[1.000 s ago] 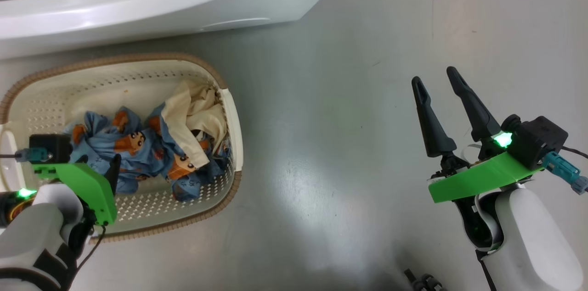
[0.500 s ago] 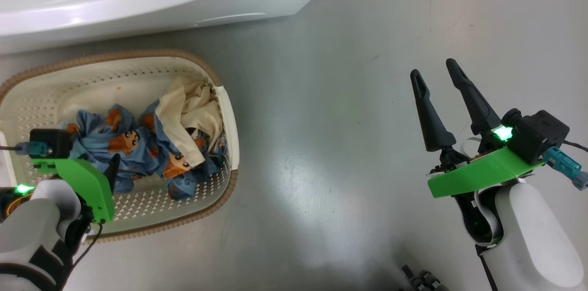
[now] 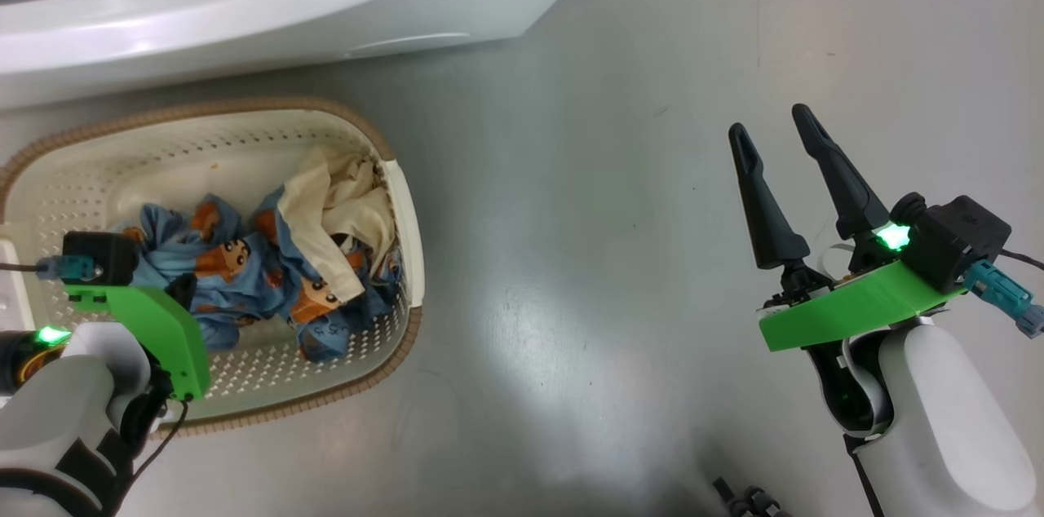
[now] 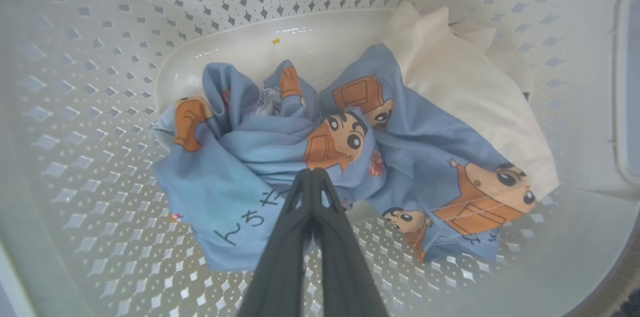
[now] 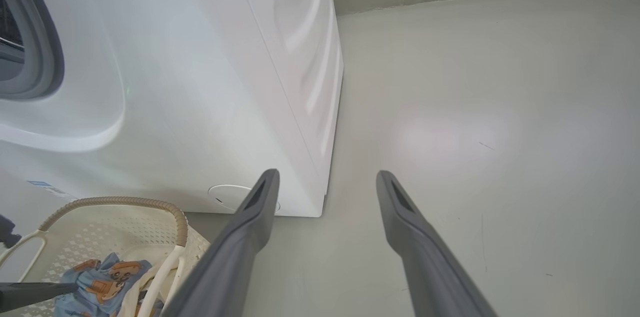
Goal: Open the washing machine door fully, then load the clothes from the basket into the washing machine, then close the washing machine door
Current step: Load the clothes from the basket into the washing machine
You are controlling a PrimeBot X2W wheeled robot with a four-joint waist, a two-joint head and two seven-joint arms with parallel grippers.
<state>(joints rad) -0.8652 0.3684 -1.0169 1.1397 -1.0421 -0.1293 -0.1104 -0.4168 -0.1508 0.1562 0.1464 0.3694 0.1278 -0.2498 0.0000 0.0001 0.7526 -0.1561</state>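
Shiny grey floor [image 3: 571, 297]. Basket [image 3: 405, 207] at the left. Left gripper [image 4: 312, 174] is together, touching clothes [image 4: 235, 157]. Right gripper [image 3: 770, 124] is apart over the floor.

One white washing machine [image 3: 245, 3]. One cream basket [image 3: 245, 113] on the floor [image 3: 571, 256]. Inside it, one heap of clothes [image 4: 225, 177]: light blue printed fabric, number of pieces unclear, plus one cream cloth [image 4: 465, 87]. Two tools, left tool [image 4: 312, 173] and right tool [image 3: 770, 121], each with two dark fingers [image 3: 844, 183].
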